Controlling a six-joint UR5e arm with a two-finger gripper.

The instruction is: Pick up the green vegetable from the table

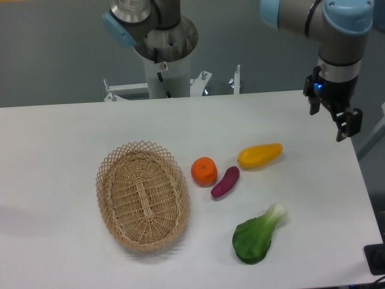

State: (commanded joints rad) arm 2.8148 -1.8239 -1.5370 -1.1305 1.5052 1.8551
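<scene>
i see a wicker basket (pixel 143 195); right of it an orange (pixel 204 171), then a purple eggplant (pixel 225 182), then a yellow fruit (pixel 259 155) farther right.

The arm (pixel 313 15) is running out of the frame at the upper right, its upper links cut off. A dark object (pixel 375 259) at the lower right edge is showing only partly; what it is cannot be told.
</scene>
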